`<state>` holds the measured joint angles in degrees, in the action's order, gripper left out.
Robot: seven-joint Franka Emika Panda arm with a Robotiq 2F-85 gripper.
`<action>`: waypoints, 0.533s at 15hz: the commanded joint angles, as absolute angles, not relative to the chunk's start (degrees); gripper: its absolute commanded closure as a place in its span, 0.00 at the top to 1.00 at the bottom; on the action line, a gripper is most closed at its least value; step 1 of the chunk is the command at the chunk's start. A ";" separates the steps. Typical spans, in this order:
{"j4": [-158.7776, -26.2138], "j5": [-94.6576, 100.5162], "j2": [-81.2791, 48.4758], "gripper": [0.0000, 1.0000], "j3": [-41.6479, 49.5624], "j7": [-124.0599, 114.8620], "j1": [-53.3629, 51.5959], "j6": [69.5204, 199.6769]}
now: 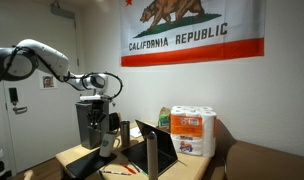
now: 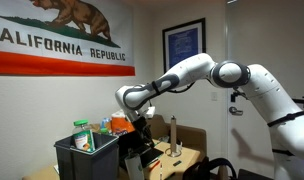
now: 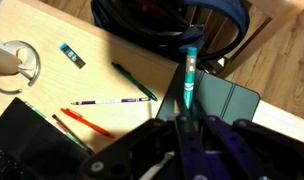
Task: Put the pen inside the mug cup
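Observation:
In the wrist view my gripper (image 3: 182, 140) is shut on a teal pen (image 3: 189, 75), whose tip points away from the jaws above the desk. A pale cardboard tube on a metal ring base stands at the far left edge, well apart from the held pen. Several more pens lie on the wooden desk between them: a green one (image 3: 133, 82), a white and purple one (image 3: 107, 101) and a red one (image 3: 88, 123). In both exterior views the gripper (image 1: 94, 126) (image 2: 142, 128) hangs well above the desk. The whitish mug cup stands just below it there.
An open laptop (image 1: 157, 150) stands by the pens, its dark edge in the wrist view (image 3: 22, 145). A dark tumbler (image 1: 124, 130) stands behind the gripper. A green folder (image 3: 227, 100), a dark backpack (image 3: 157, 25), a paper towel pack (image 1: 195, 130) and a black bin (image 2: 87, 158) are nearby.

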<state>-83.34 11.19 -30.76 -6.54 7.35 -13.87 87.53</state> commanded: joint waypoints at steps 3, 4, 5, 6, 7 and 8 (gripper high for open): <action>-84.58 12.95 -28.12 0.07 -7.06 5.93 -14.39 88.31; -84.67 13.30 -27.89 0.07 -7.08 5.91 -14.41 88.35; -84.81 13.56 -27.66 0.07 -7.08 5.90 -14.40 88.34; -84.99 13.64 -27.52 0.07 -7.08 5.88 -14.36 88.30; -85.11 13.72 -27.45 0.07 -7.09 5.88 -14.32 88.27; -85.26 13.78 -27.47 0.07 -7.09 5.83 -14.32 88.19</action>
